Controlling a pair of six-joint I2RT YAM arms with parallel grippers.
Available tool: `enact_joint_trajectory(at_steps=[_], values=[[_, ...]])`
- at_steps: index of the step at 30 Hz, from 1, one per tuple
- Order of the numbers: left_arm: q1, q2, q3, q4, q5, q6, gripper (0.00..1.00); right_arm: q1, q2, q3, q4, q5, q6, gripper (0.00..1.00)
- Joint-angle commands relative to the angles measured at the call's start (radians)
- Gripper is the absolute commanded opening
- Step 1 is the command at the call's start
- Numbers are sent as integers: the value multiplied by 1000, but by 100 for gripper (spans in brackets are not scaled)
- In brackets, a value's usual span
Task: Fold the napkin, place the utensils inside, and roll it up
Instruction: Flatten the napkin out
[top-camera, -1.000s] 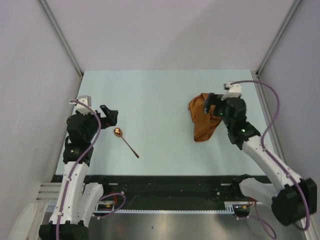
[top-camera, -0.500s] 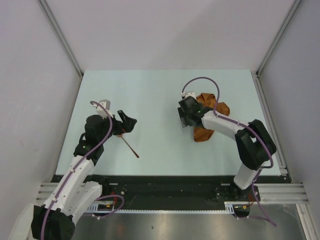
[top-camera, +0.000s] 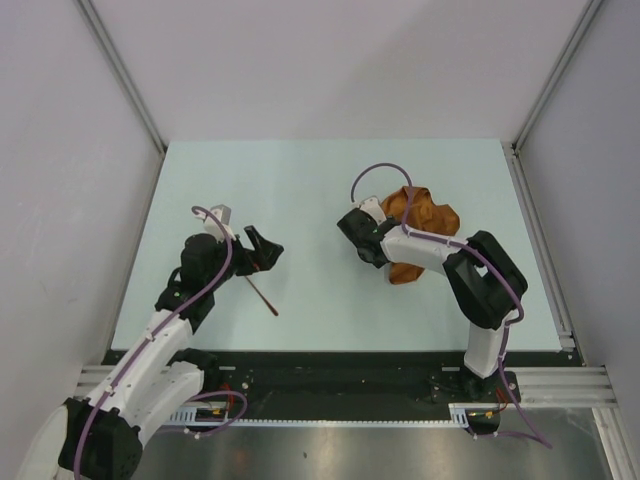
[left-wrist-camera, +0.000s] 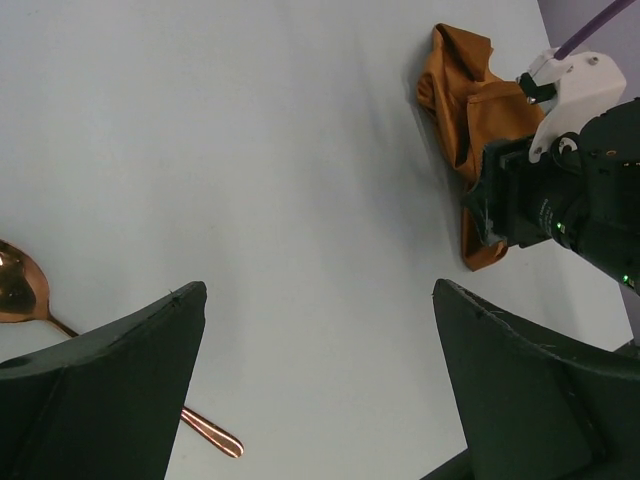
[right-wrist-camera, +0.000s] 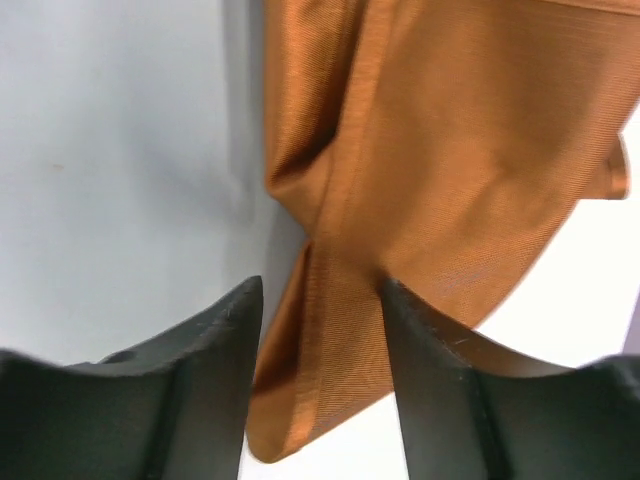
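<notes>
A pale blue-green table (top-camera: 300, 180) sits evenly lit between plain grey-white walls (top-camera: 330, 60), with aluminium posts (top-camera: 120, 70) rising from its far corners.

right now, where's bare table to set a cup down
Bare: the far strip of table along its back edge, and the middle lane between the left gripper and right gripper. Crowded: the near left, where the spoon lies under the left gripper, and the right, where the right gripper straddles the napkin.
</notes>
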Motion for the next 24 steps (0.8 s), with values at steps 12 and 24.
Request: enact_joint_trajectory(at_steps=[12, 24], values=[[-8, 18, 9, 70, 19, -28, 100, 101, -132, 12, 59, -134, -25, 0], [-22, 213, -69, 306, 126, -123, 100, 211, -210, -57, 294, -653, 19, 54]])
